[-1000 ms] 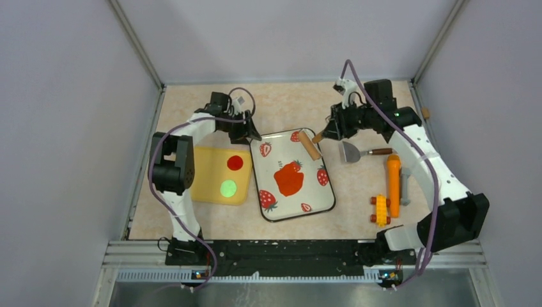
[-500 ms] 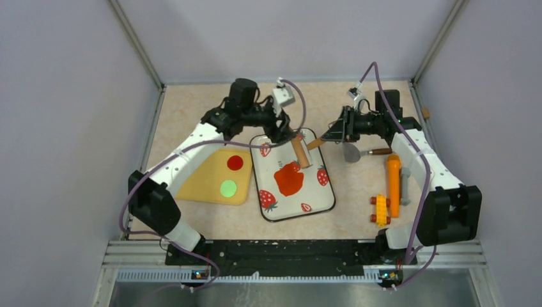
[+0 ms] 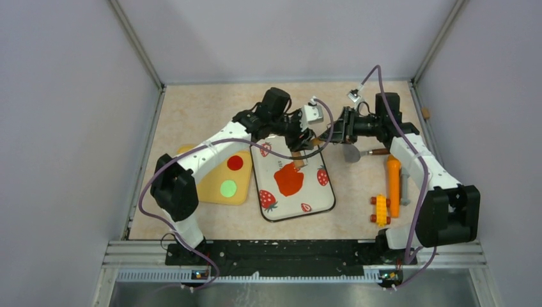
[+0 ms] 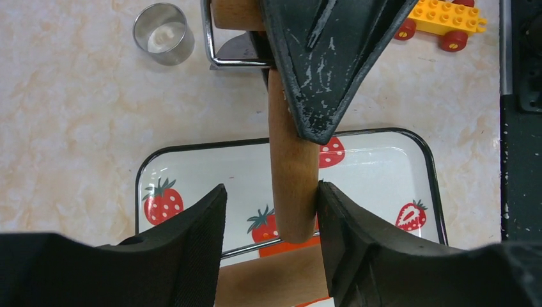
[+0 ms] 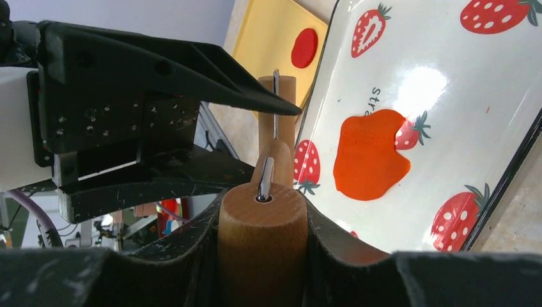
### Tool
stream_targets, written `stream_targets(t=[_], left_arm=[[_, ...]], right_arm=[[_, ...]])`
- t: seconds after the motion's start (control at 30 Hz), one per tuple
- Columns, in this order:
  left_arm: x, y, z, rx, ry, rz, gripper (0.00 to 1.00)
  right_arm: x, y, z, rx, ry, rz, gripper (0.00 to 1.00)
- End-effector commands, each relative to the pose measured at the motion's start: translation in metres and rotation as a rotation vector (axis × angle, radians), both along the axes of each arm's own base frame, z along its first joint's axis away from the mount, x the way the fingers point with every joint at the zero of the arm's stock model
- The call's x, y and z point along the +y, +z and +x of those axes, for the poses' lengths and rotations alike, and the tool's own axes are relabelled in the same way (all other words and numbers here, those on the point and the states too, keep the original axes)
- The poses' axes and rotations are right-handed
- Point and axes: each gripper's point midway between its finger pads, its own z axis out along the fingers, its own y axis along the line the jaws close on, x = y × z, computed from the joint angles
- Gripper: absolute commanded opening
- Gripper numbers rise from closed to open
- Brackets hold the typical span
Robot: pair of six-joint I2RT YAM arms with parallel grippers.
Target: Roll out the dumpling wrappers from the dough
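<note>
Dough lies as a flat orange-red blob on the strawberry-printed tray. Just left of it, two dumpling wrappers, one red and one green, sit on the yellow board. Farther back, the right gripper clamps the wooden rolling pin. The left gripper stands spread around its shaft, one finger touching the wood.

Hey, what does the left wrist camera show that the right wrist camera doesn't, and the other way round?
Only the left wrist view shows the metal ring cutter and the yellow toy car. Only the right wrist view shows the red dumpling wrapper on the yellow board. Both show the wooden rolling pin over the strawberry tray, with the right gripper shut on it.
</note>
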Motion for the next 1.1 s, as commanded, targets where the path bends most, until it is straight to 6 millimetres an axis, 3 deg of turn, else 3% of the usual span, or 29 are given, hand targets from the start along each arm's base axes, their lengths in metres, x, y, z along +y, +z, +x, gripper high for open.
stream_targets(t=[0.0, 0.33, 0.43, 0.6, 0.67, 0.83, 0.97, 1.07], left_arm=[[-0.013, 0.024, -0.001, -0.063, -0.028, -0.038, 0.52], [-0.020, 0.010, -0.023, -0.020, -0.080, -0.011, 0.12], [-0.016, 0.007, -0.021, -0.011, -0.054, 0.003, 0.00], [0.007, -0.005, -0.015, 0.000, 0.048, 0.073, 0.00], [0.020, -0.010, -0.013, 0.011, 0.081, 0.098, 0.00], [0.064, -0.021, 0.020, 0.061, 0.310, 0.163, 0.00], [0.110, -0.031, 0.064, 0.117, 0.577, 0.203, 0.00], [0.141, -0.043, 0.095, 0.127, 0.671, 0.246, 0.00]], right_arm=[[0.003, 0.029, -0.010, -0.075, 0.027, 0.058, 0.00], [-0.001, 0.015, -0.012, -0.057, -0.005, 0.029, 0.00], [-0.007, 0.013, -0.009, -0.065, -0.017, 0.017, 0.33], [-0.034, 0.022, 0.006, -0.105, -0.085, -0.003, 0.81], [-0.048, 0.028, 0.013, -0.123, -0.121, -0.012, 0.88], [-0.090, 0.027, 0.023, -0.151, -0.233, -0.131, 0.89], [-0.121, 0.007, 0.020, -0.185, -0.290, -0.355, 0.89], [-0.134, -0.005, 0.016, -0.188, -0.326, -0.443, 0.88]])
